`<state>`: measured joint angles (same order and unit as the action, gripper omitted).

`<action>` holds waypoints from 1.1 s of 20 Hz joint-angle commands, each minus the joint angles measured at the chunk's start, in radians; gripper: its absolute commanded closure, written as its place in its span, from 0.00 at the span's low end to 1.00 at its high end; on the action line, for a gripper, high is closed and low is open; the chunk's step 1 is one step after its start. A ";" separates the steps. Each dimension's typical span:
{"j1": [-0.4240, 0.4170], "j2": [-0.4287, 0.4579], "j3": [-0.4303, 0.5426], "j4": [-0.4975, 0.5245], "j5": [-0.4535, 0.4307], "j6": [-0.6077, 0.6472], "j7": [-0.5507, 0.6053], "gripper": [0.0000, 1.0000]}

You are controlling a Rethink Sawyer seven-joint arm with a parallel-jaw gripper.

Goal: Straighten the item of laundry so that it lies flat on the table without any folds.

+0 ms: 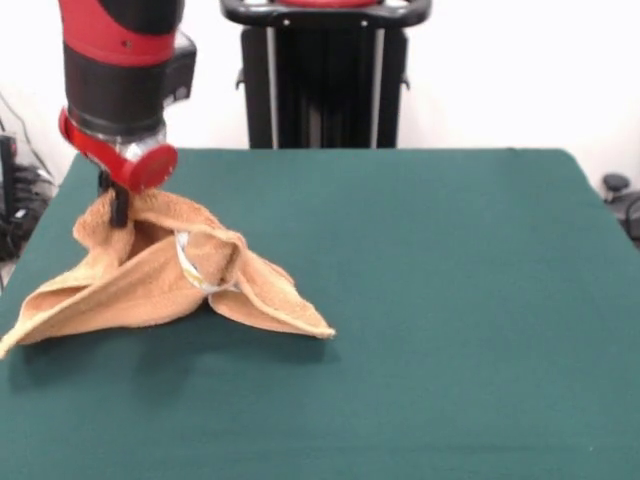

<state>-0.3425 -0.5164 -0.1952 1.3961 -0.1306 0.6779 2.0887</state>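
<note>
The robot's arm [122,60] is a thick cylinder, glossy red at the top with a small dark dot on its shell, then a broad black band. A black box-like housing [182,62] juts from its side. Below sits a red collar with a round red disc [150,167], then a narrow black end effector [119,205]. The black pedestal [325,75] has pale upright rails and a rounded black top.

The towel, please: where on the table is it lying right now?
In the front view, the towel sits bunched near the table's left edge, its top pulled up at the gripper.
</note>
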 commanded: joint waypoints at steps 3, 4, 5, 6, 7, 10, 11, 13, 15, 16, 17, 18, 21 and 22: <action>0.001 -0.197 0.078 0.126 -0.039 0.288 -0.181 1.00; -0.003 -0.191 0.087 0.116 -0.040 0.296 -0.180 1.00; -0.009 -0.185 0.096 0.116 -0.042 0.286 -0.178 1.00; -0.013 -0.183 0.104 0.119 -0.043 0.281 -0.176 1.00; -0.012 -0.188 0.104 0.122 -0.046 0.283 -0.173 1.00; -0.011 -0.221 0.101 0.131 -0.048 0.315 -0.171 1.00; -0.010 -0.228 0.102 0.136 -0.047 0.322 -0.170 1.00; -0.011 -0.236 0.104 0.141 -0.045 0.332 -0.166 1.00; -0.004 -0.248 0.099 0.147 -0.047 0.346 -0.159 1.00; 0.000 -0.252 0.094 0.148 -0.051 0.345 -0.152 1.00; -0.008 -0.247 0.101 0.159 -0.051 0.310 -0.151 1.00; -0.023 -0.230 0.117 0.173 -0.046 0.278 -0.156 1.00; -0.041 -0.182 0.139 0.184 -0.056 0.181 -0.147 1.00; -0.043 -0.168 0.142 0.186 -0.062 0.153 -0.139 1.00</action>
<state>-0.3736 -0.7574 -0.1892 1.4363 -0.1389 0.8748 2.0887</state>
